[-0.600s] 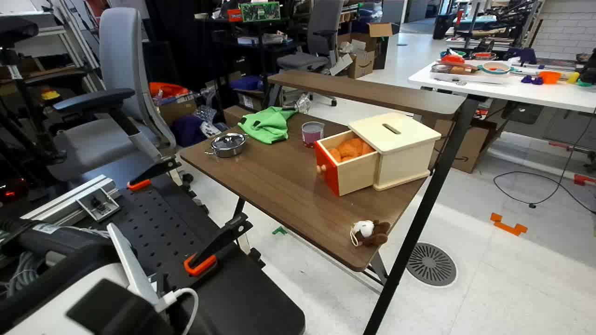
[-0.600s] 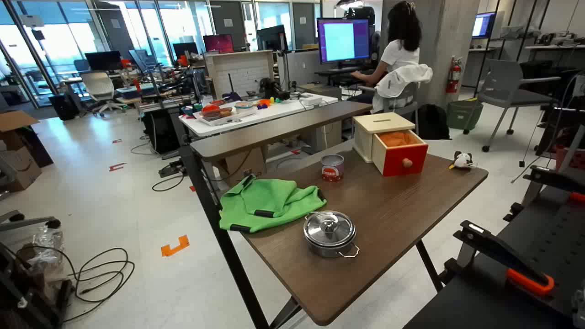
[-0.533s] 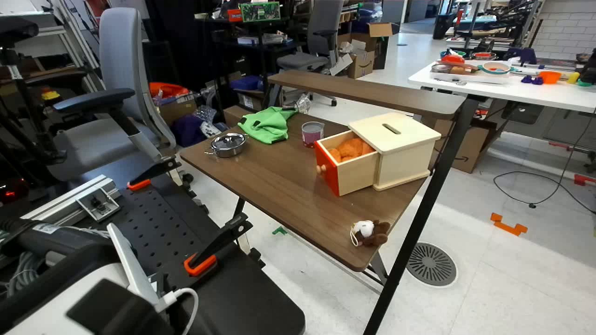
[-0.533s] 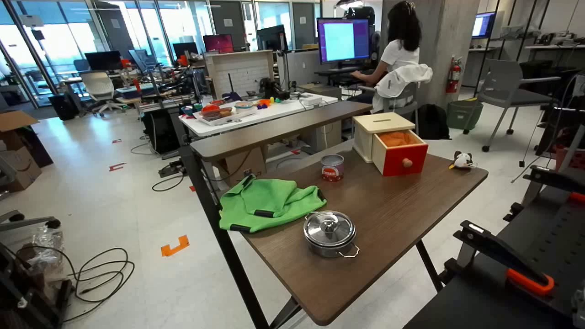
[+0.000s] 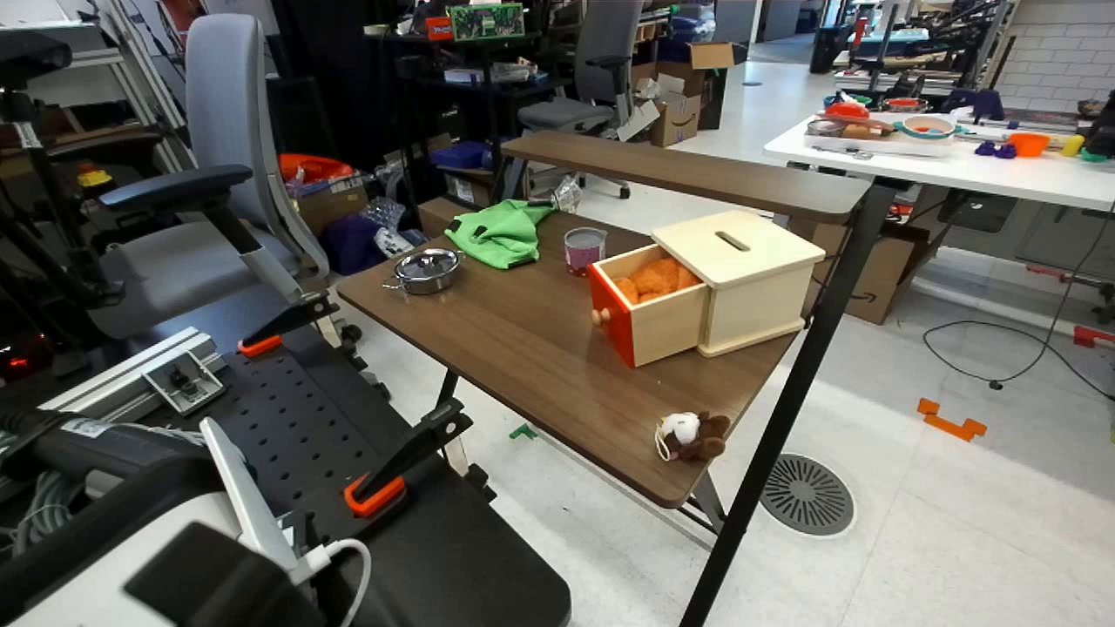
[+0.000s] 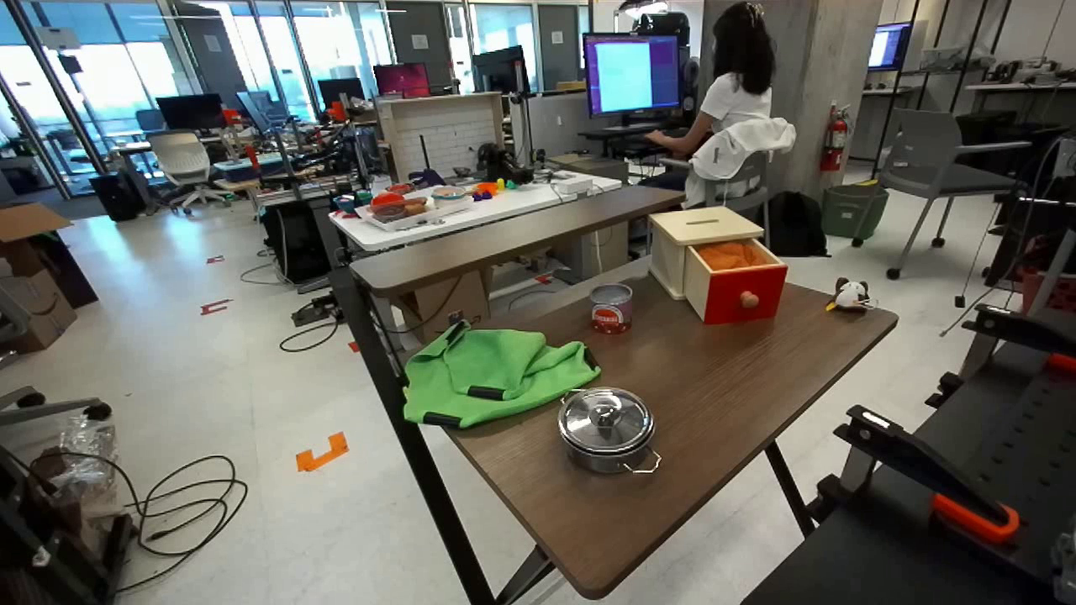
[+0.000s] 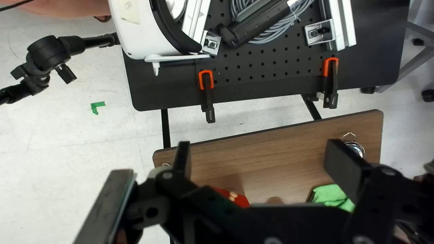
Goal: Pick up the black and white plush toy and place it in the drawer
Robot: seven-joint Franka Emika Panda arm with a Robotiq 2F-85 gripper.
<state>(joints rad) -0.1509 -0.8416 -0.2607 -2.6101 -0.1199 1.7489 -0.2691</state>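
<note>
currently, the gripper (image 7: pixel 260 152) stands spread, low in the wrist view. the brown-and-white plush toy (image 5: pixel 694 437) lies on the table (image 5: pixel 540 348), lower right in an exterior view; farther back, the drawer (image 5: pixel 666 333), partly extended from the wooden box (image 5: pixel 762 300), contains orange material (image 5: pixel 659 279).

you've got your plush toy (image 6: pixel 851 294) on the table (image 6: pixel 706 378), apart from that part-open drawer (image 6: pixel 723 296) with orange stuff (image 6: pixel 728 255), plus 1 lidded pot (image 6: pixel 605 428) by a green cloth (image 6: pixel 504 374).
</note>
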